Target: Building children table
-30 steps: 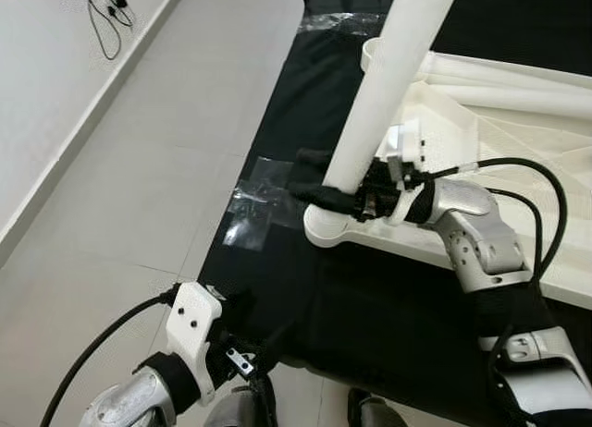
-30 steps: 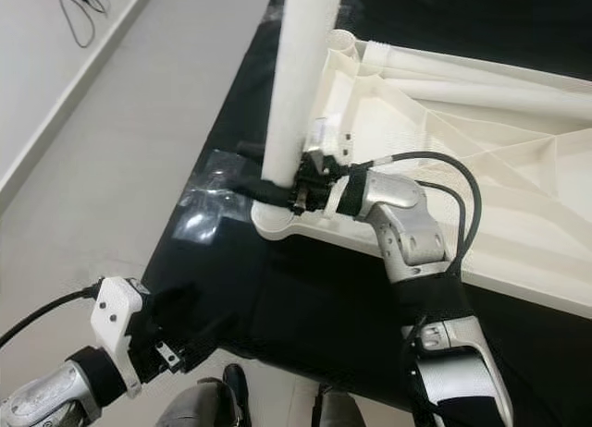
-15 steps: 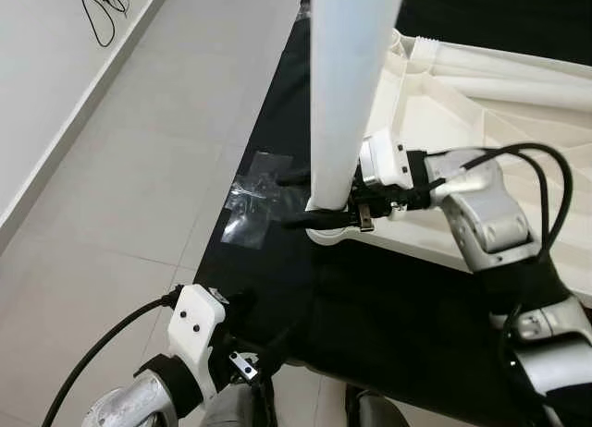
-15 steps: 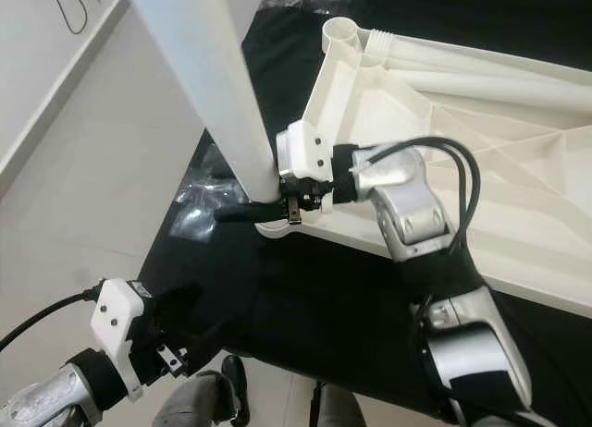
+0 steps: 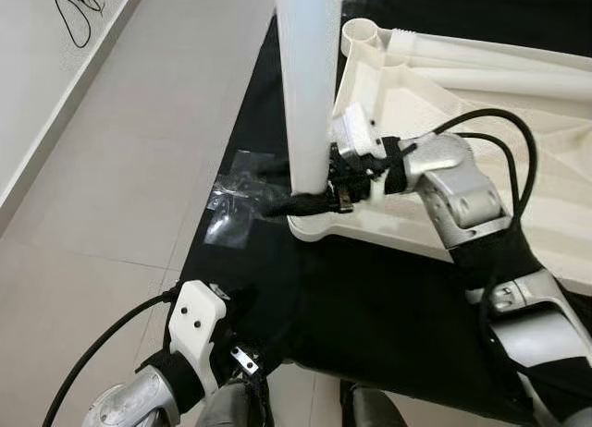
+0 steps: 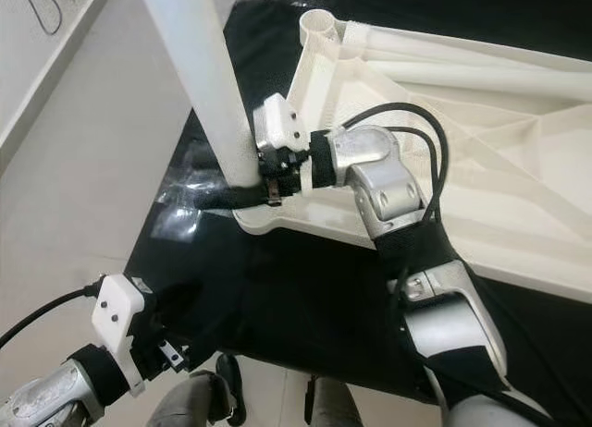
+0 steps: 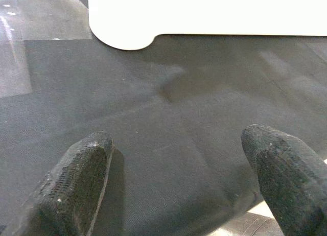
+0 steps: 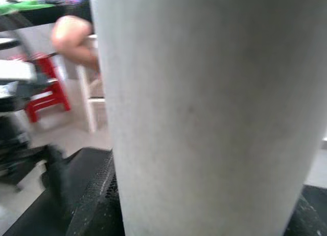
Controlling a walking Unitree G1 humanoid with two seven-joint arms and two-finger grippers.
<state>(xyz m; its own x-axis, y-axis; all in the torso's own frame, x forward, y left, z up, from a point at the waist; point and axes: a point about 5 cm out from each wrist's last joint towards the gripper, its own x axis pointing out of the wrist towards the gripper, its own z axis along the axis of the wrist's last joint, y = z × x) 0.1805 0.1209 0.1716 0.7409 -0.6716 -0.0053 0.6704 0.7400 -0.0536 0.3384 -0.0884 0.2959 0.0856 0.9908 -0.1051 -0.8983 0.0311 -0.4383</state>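
Right claw [image 5: 310, 203] pinching the white leg [image 5: 308, 85] close to its lower end, one black finger on each side of the tube; in the right wrist view the leg [image 8: 204, 108] stands directly against the lens with a finger [image 8: 97, 195] pressed to it. The leg stands almost upright over the near corner socket of the white tabletop [image 6: 518, 159], which lies upside down on a black mat [image 5: 388, 307] spread over a table; a second, empty socket [image 6: 321, 22] marks the far corner on the same side. Whether the leg's end is already seated in its socket cannot be told, since the claw hides the joint. Left claw [image 7: 173, 169] spread and empty, low over the mat's near edge, with the tabletop's rounded corner [image 7: 122, 37] ahead of it. Clear tape is stuck at the mat's left edge. The step in hand appears to be fitting the leg into the corner socket. To do it well, the tube should be brought true to the socket's axis before any downward push, as a tilted leg would likely bind on the rim; the low grip gives fine control of the end but little over the long free top, so slow, small corrections are advisable.
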